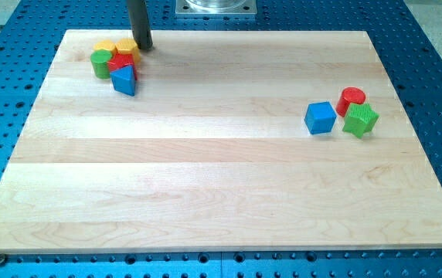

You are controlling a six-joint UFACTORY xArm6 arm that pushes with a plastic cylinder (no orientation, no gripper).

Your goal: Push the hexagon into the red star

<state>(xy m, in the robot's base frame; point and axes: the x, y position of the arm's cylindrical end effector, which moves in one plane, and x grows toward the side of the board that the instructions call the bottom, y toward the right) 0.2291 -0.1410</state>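
A cluster of blocks sits at the view's top left of the wooden board. In it a yellow hexagon (127, 49) lies at the top right, touching a red star (120, 62) just below it. A second yellow block (105, 48) and a green block (100, 63) are on the cluster's left. A blue triangular block (125, 80) is at its bottom. My tip (144, 46) stands just right of the yellow hexagon, at or very near its edge.
At the view's right a blue cube (320, 117), a red cylinder (351, 99) and a green star-like block (360, 120) sit close together. The wooden board (221, 185) lies on a blue perforated table. A metal mount (215, 6) is at the view's top.
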